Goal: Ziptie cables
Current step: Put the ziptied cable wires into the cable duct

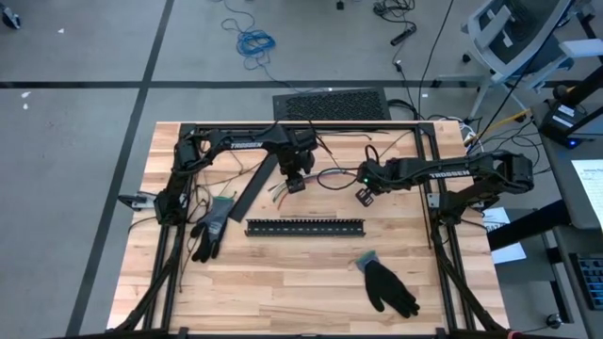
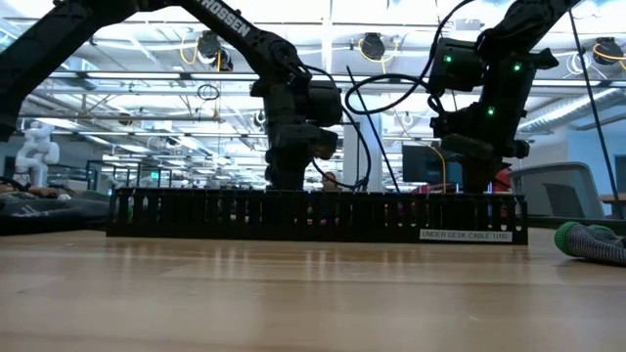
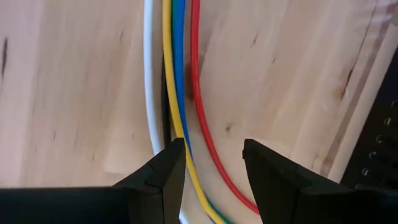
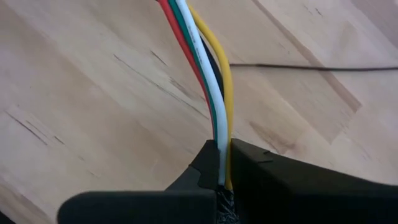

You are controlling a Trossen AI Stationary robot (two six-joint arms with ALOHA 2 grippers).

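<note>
While the right end effector (image 4: 222,163) is clamped tight on one end of the cables (image 4: 208,81), the left end effector (image 3: 213,163) sits half open straddling them, gripping nothing. Looks like the right one holds the bundle up off the desk (image 1: 283,282), behind the black slotted strip (image 1: 305,226), so it stays gathered for tying.

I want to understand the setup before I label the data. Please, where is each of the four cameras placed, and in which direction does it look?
High view: above the table, looking straight down; both arms show, left gripper and right gripper over the cables.
Low view: at table-top height, looking level across the black slotted strip; both arms come down behind it.
Left wrist view: on the left arm, looking past its open fingers at the cables.
Right wrist view: on the right arm; its fingers are shut on the cables.
Shared: both wrist views show the same coloured cables.
</note>
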